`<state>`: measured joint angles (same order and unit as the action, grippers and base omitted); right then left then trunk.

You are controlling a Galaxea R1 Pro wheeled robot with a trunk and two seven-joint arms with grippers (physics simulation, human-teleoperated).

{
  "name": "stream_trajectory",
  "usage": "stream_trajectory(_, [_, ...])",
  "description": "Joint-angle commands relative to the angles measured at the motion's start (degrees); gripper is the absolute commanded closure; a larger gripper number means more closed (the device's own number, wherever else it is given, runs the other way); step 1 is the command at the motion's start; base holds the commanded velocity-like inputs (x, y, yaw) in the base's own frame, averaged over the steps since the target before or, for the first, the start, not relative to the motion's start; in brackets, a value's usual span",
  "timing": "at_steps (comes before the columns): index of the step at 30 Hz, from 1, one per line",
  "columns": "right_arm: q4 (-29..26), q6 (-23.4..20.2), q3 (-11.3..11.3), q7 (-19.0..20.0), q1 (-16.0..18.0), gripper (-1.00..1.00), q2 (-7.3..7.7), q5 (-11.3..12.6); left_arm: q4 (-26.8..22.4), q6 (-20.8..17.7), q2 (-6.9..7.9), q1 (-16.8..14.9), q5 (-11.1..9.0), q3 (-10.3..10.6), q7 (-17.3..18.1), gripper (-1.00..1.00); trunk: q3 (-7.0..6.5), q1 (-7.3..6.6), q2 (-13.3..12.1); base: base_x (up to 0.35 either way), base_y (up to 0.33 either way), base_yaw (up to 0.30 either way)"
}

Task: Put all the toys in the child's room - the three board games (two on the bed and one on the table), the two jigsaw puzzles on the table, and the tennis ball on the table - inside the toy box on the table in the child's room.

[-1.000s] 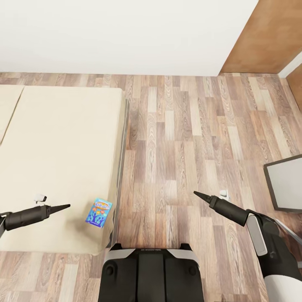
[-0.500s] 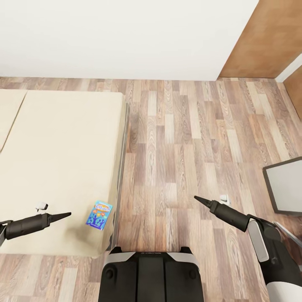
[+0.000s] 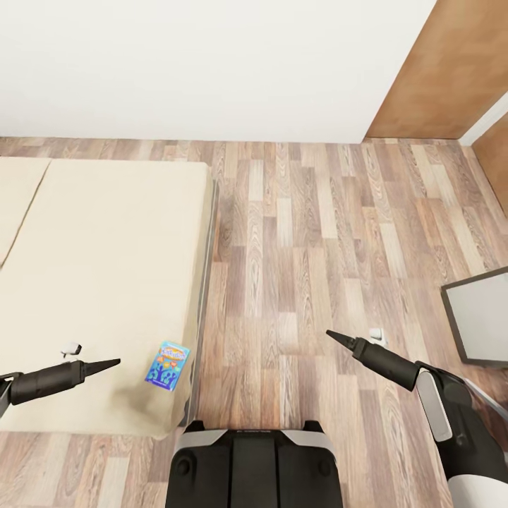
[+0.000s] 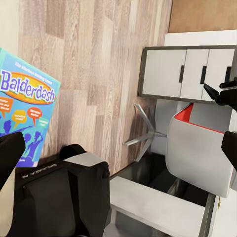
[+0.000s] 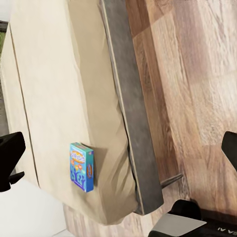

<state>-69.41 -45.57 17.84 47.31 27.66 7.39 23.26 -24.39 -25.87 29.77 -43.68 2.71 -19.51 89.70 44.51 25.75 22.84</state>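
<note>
Board game (image 3: 168,364): one blue box lettered "Balderdash", lying flat on the bed (image 3: 99,282) near its corner by the frame edge.
Count: one game box, one bed, two arms. Left gripper (image 3: 113,364) hovers over the mattress beside the box, not touching; right gripper (image 3: 331,335) hangs over the wood floor (image 3: 303,233), well apart. In the wrist views both sets of fingers stand spread, holding nothing.
</note>
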Motion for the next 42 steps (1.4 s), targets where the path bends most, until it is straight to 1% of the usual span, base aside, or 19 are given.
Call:
stream_trajectory(1, [-0.01,-0.30,0.07,0.13,-0.01,-1.00,0.00,0.09,-0.01,-0.62,-0.03,-0.02,0.29,-0.19,0.30,-1.00,-0.04,0.04,0.08,0.000,0.000,0.000])
stream_trajectory(13, [-1.57,-0.39,0.16,0.15,-1.04,-1.00,-0.02,0.33,-0.20,-0.75,0.00,0.00,0.40,-0.28,0.30,-1.00,-1.19,0.04,0.08,0.000,0.000,0.000])
stream_trajectory(42, [-2.30,-0.31,0.18,0.06,-1.46,-1.00,-0.01,0.15,-0.42,-0.59,0.03,0.00,0.37,-0.44,0.30,-1.00,-3.95,0.04,0.08,0.000,0.000,0.000])
